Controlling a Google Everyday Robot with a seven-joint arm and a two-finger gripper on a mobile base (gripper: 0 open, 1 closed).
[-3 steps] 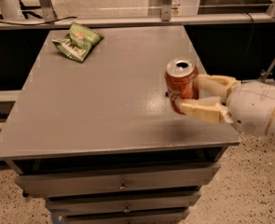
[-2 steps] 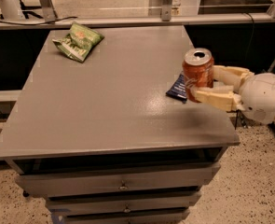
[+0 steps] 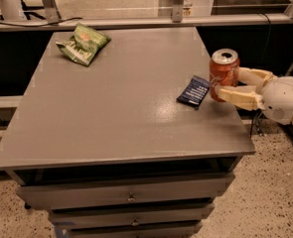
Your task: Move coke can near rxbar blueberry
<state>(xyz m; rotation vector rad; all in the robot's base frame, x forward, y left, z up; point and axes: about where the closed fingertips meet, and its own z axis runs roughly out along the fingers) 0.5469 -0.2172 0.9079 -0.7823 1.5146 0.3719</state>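
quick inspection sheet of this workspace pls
surface: grey table, three items on it
job's things: coke can upright at the right edge, right beside rxbar blueberry; touching or not, cannot tell
clutter: green chip bag at the far left corner
grippers: hand closed on the coke can from the right
cables: dark cable on the rail beyond the table
surroundings: drawers under the table, speckled floor

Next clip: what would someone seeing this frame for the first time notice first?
The red coke can stands out at the right edge of the grey table, clasped between the two pale fingers of the gripper, which reaches in from the right. Just left of the can, the dark blue rxbar blueberry lies flat. A green chip bag sits alone near the far left corner.
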